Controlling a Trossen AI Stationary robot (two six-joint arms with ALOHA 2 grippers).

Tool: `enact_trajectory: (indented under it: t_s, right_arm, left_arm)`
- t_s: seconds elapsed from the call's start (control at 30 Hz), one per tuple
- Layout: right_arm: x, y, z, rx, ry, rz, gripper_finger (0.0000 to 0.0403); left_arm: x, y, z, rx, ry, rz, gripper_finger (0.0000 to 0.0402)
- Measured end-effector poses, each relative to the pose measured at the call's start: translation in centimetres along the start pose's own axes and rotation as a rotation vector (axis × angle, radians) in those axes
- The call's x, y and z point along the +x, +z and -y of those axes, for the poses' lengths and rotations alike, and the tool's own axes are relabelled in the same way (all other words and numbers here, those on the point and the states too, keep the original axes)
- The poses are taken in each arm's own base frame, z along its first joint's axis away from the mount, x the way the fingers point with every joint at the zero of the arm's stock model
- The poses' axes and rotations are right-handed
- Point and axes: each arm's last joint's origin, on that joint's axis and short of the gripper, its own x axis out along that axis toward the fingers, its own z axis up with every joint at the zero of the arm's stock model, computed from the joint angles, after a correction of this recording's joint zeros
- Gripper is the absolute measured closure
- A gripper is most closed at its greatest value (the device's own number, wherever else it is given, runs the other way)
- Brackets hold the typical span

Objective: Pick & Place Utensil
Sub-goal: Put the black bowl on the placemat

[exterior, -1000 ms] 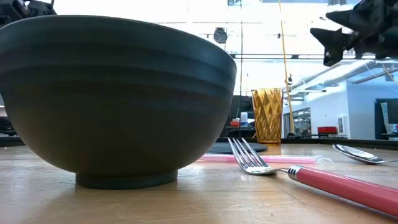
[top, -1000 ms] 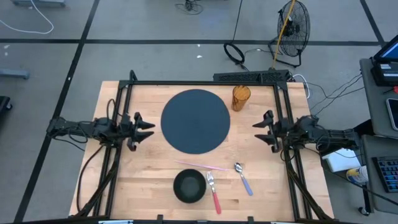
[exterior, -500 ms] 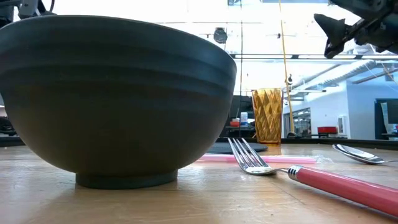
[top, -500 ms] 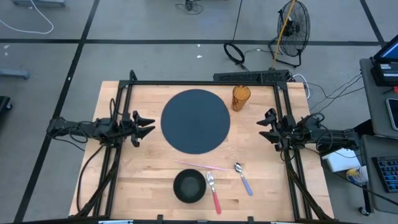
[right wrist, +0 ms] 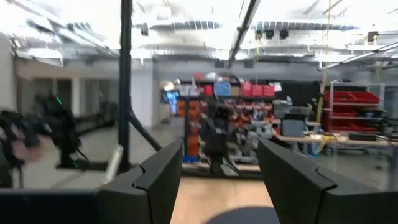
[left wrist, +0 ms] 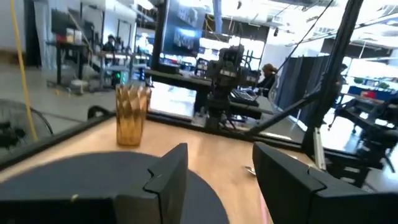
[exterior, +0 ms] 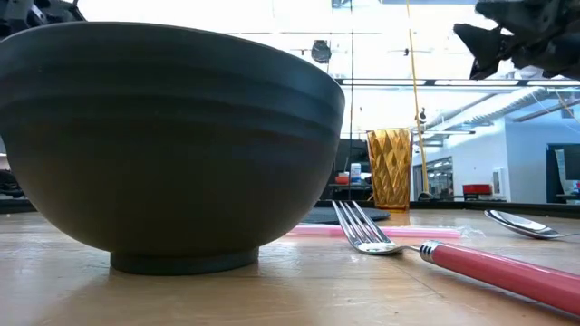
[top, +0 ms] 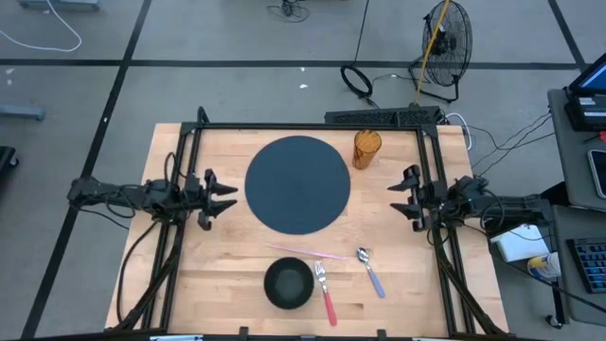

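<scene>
A fork with a red handle [top: 326,291] lies flat near the table's near edge, beside a dark bowl [top: 288,282]. A spoon with a blue handle [top: 370,271] lies to its right, and a pink straw [top: 306,252] lies just beyond them. A dark round plate [top: 297,183] sits mid-table. My left gripper [top: 225,194] hovers open at the plate's left side. My right gripper [top: 398,195] hovers open at the plate's right side, raised above the table in the low view [exterior: 476,45]. Both hold nothing.
An amber faceted cup [top: 367,149] stands at the far right of the plate. A black frame [top: 312,125] runs along the table's far edge and down both sides. In the low view the bowl [exterior: 163,145] fills the left half.
My right gripper rose a little. My left gripper stayed nearly in place. Nothing on the table moved.
</scene>
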Motion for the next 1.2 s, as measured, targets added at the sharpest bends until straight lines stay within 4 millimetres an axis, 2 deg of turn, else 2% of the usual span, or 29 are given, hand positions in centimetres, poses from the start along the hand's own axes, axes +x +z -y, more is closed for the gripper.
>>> enact_trajectory:
  t_s: [0.07, 0.17, 0.3, 0.4, 0.7, 0.8, 0.93, 1.2]
  right_arm:
    - [0.4, 0.0, 0.1, -0.039, -0.019, -0.031, 0.0195]
    - [1.1, 1.1, 0.2, -0.088, -0.025, -0.003, 0.0196]
    - [2.2, 2.2, 0.4, -0.093, -0.022, -0.023, 0.0201]
    - [2.8, 3.3, 0.4, -0.098, -0.021, -0.011, 0.0204]
    - [4.3, 6.4, 0.6, -0.165, -0.023, 0.022, 0.0207]
    - [4.9, 7.0, 0.7, -0.147, -0.02, -0.022, 0.0207]
    - [6.2, 6.7, 0.9, -0.066, -0.011, -0.142, 0.0207]
    - [8.3, 4.4, 0.3, -0.051, 0.039, -0.282, 0.0207]
  left_arm:
    - [0.3, 0.5, 0.1, 0.049, -0.008, 0.054, 0.0215]
    - [0.6, 1.7, 0.5, 0.129, -0.055, 0.149, 0.0215]
    - [0.7, 4.1, 1.1, 0.222, -0.112, 0.306, 0.0215]
    - [1.0, 5.7, 1.5, 0.256, -0.122, 0.336, 0.0215]
    - [3.2, 10.0, 2.4, 0.275, -0.045, 0.035, 0.0215]
    - [4.3, 11.1, 2.8, 0.257, -0.058, -0.066, 0.0215]
    - [6.0, 11.0, 3.3, 0.194, -0.076, -0.229, 0.0215]
    - [9.1, 7.3, 5.1, 0.154, -0.155, -0.443, 0.0215]
